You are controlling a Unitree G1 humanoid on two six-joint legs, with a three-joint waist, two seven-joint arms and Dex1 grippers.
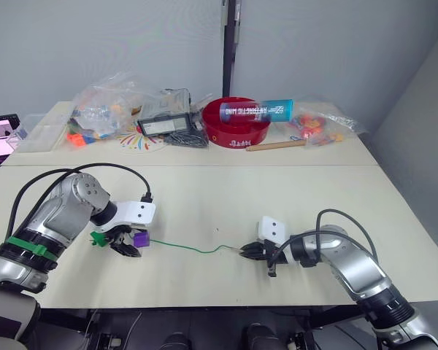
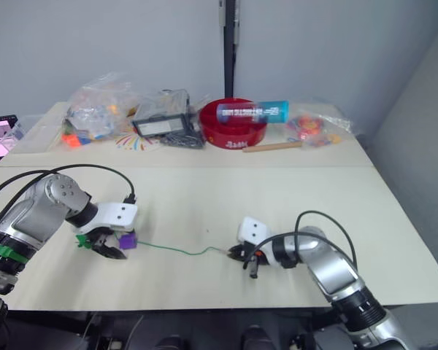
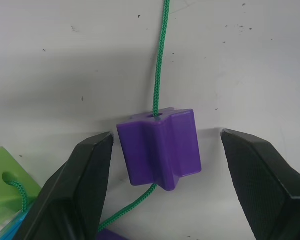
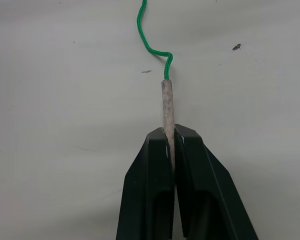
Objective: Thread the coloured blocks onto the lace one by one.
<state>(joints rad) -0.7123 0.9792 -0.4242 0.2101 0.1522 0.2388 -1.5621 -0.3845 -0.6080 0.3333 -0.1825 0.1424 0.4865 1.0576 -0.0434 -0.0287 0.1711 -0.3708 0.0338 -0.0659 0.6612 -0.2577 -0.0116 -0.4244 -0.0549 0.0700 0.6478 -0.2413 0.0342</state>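
Pinching the pale stiff tip of the lace, the right gripper is held low over the table with its fingers closed. Along the lace from it, the left gripper is spread open around 1 purple block, already threaded. A light green block sits just beside it.

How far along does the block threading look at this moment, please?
Done: a purple block is on the lace, and a light green block is threaded too. In hand: the right gripper pinches the pale stiff tip, while the left gripper is open around the purple block. How many blocks remain cannot be told.
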